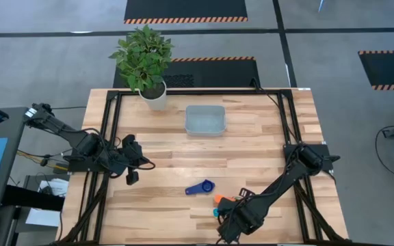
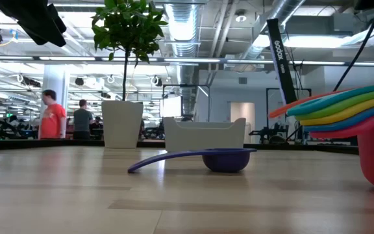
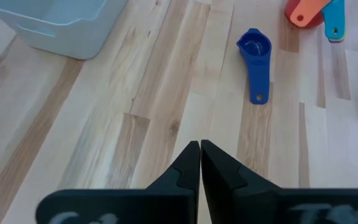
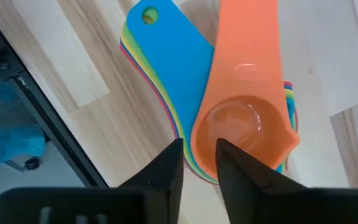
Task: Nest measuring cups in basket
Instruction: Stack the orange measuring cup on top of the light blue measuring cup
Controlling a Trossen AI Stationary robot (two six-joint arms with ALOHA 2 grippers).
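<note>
The right gripper [image 4: 199, 163], fingers slightly spread, hovers over the orange measuring cup [image 4: 244, 124] topping the nested stack [image 4: 160, 68] at the wooden surface's [image 1: 252, 150] near edge; the dark blue cup [image 1: 200, 187] lies alone, the basket [image 1: 205, 119] well apart (and apparently holding nothing). The left gripper [image 3: 200, 163] waits, fingers pressed together. Next likely comes gripping a cup for the basket, beside the potted plant [image 1: 146, 65].

Beyond my reach: grey floor [image 1: 46, 68] with hazard-striped black mats [image 1: 186, 9]; ceiling ducts [image 2: 193, 26], strip lights; two people [image 2: 52, 116] standing far off.
</note>
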